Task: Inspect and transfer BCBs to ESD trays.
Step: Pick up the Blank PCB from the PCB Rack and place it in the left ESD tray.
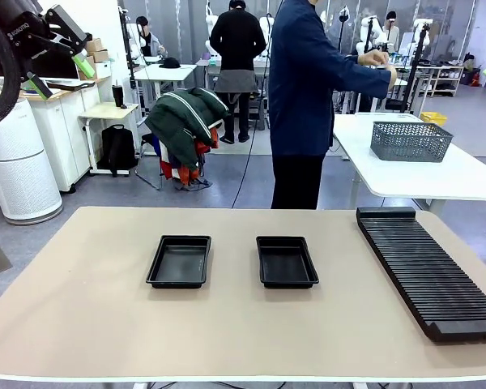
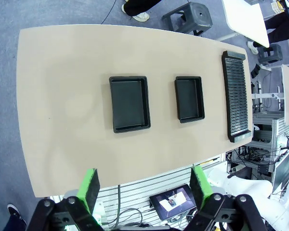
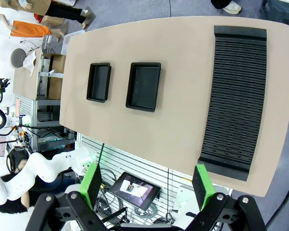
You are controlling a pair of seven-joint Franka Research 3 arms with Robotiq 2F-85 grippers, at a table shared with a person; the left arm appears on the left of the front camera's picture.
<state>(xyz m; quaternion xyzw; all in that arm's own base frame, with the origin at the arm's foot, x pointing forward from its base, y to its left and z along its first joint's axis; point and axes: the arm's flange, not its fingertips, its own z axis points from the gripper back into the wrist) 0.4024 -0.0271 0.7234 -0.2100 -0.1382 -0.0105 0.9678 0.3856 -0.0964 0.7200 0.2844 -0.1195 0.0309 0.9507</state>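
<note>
Two empty black ESD trays lie side by side mid-table, the left tray [image 1: 179, 261] and the right tray [image 1: 287, 261]. No BCBs are in view. My left gripper [image 1: 63, 74] hangs high above the table's left side, open and holding nothing. Its own view looks straight down past its open left gripper [image 2: 145, 192] at both ESD trays [image 2: 130, 103] [image 2: 189, 98]. High over the near edge, my right gripper [image 3: 147, 185] is also open and empty, with the two ESD trays [image 3: 98, 82] [image 3: 144, 86] far below.
A long black ribbed rack [image 1: 428, 271] lies along the table's right side, also seen as the rack [image 2: 237, 96] [image 3: 236, 91]. A person [image 1: 308, 97] stands behind the table, turned toward a white side table bearing a grey wire-mesh basket [image 1: 411, 140].
</note>
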